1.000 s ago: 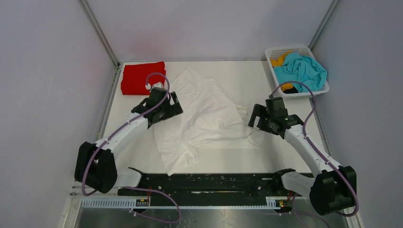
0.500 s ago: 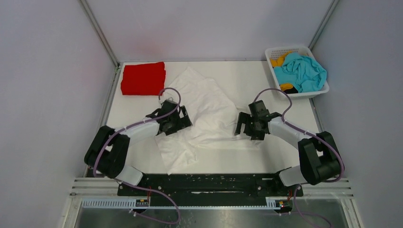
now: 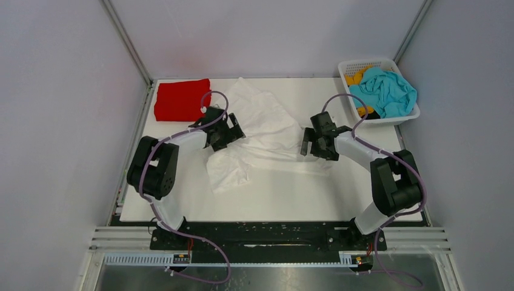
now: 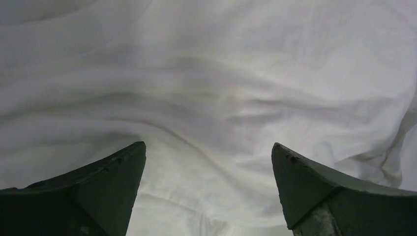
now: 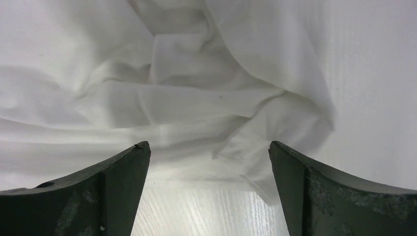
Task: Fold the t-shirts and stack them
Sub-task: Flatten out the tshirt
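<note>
Now, against the view of half a second ago, the crumpled white cloth t-shirt (image 3: 270,130) is being shown shifted toward 12 o'clock. Its far corner is lying close to the far edge of the white table (image 3: 273,197), and its near flap, earlier spread toward 6 o'clock, is being seen drawn up and bunched near the table's middle. Both arms are being seen stretched farther toward 12 o'clock than before.

The left gripper (image 3: 235,130) is being held over the shirt's 9 o'clock edge and the right gripper (image 3: 307,145) over its 3 o'clock edge. In the left wrist view the fingers are being shown spread wide, with rumpled white cloth filling the gap. In the right wrist view the fingers are likewise being shown spread, with a bunched fold and a strip of bare table between them. Nothing is being pinched by either.

At 10 o'clock of the white shirt, a folded bright red cloth t-shirt (image 3: 182,100) is lying in the table's far left corner. At 2 o'clock, a white plastic lattice basket (image 3: 370,62) is being filled by a heaped teal cloth t-shirt (image 3: 385,91).

An orange-yellow cloth t-shirt (image 3: 354,77) is being largely covered by the teal one. From above, the cloth beneath each gripper is being hidden, and whether the fingertips are touching it cannot be told.
</note>
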{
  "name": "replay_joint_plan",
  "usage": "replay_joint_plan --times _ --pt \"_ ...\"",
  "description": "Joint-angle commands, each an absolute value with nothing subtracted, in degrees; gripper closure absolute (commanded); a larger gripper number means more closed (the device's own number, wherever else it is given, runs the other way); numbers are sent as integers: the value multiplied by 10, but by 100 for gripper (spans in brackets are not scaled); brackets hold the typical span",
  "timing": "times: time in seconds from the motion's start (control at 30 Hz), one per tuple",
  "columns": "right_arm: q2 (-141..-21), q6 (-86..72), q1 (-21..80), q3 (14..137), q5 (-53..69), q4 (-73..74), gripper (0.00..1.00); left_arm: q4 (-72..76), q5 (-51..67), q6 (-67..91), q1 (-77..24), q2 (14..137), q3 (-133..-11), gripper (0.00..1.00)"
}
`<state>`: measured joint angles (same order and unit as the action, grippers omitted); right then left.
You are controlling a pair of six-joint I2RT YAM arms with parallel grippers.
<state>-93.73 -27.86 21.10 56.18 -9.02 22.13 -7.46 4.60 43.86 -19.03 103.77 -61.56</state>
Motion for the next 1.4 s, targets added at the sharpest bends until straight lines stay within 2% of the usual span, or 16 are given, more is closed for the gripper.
replay_joint_plan --times 0.0,0.1,0.3,0.43,0.63,0.93,1.07,1.13,1.23,1.27,1.33,1.37 --pt "-868 -257 211 547 -143 267 0 -109 44 427 -198 923 -548 1" --pt "-857 -244 212 529 -130 281 2 -145 5 444 -212 826 -482 1" --pt "-886 -226 227 541 -124 305 12 -240 -81 496 -226 660 -365 1" --pt "-904 -234 228 558 -145 331 16 -279 -82 512 -229 597 -298 1" --pt "-934 -208 228 593 -163 356 20 -276 -65 526 -250 599 -270 2" --pt "-973 -130 228 615 -207 384 24 -283 -66 535 -289 640 -271 18" --pt "-966 -130 228 608 -221 375 25 -282 -71 545 -309 657 -270 28" --pt "-966 -135 228 607 -224 370 26 -283 -77 549 -321 673 -275 37" --pt "-968 -137 228 607 -216 363 27 -282 -80 552 -341 701 -285 57" --pt "-969 -138 228 608 -216 364 27 -282 -85 553 -350 709 -286 60" --pt "-971 -139 228 610 -219 365 27 -284 -96 551 -363 723 -291 77" --pt "-971 -140 228 609 -221 365 27 -289 -106 550 -369 728 -295 91"
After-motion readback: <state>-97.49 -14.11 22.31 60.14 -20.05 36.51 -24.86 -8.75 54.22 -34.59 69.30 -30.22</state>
